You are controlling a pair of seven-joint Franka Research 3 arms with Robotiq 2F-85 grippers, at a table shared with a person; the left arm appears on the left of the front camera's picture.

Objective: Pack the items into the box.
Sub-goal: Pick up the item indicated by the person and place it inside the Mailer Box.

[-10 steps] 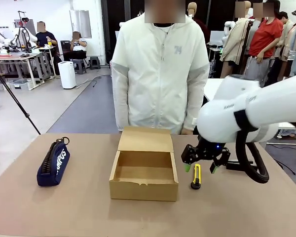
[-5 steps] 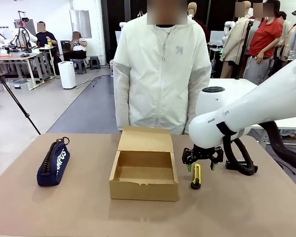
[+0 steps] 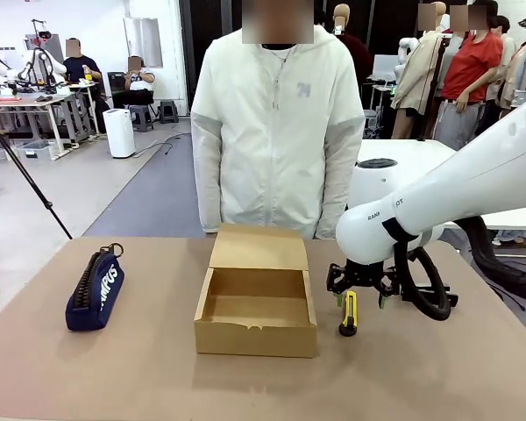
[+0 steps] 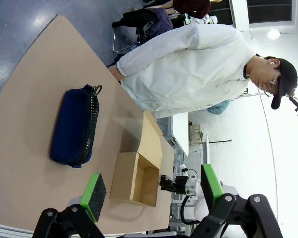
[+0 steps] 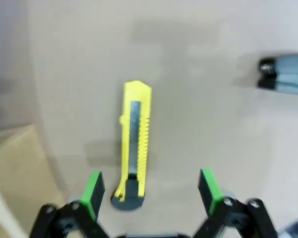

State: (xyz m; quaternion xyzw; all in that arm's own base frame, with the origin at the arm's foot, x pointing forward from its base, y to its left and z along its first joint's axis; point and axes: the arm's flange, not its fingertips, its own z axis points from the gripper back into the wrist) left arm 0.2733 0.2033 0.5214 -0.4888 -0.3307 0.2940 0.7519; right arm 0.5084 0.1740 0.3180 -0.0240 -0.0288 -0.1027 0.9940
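The brown cardboard box (image 3: 256, 309) sits open at the table's middle, its flap lid standing toward the person. It looks empty. A navy zip pouch (image 3: 95, 290) with white lettering lies at the left; it also appears in the left wrist view (image 4: 73, 128), as does the box (image 4: 136, 177). A slim yellow-and-black pen-like tool (image 3: 348, 313) lies just right of the box. My right gripper (image 3: 360, 296) hovers open right over it, green pads on either side of the tool (image 5: 134, 143). My left gripper (image 4: 151, 191) is open, high above the table.
A person in a white jacket (image 3: 276, 132) stands at the far edge behind the box. A grey cylindrical object (image 5: 283, 78) lies on the table near the tool in the right wrist view. The brown tabletop (image 3: 158, 368) has free room in front.
My right arm has lowered, bringing its open gripper closer to the yellow tool. The person shifted slightly left.
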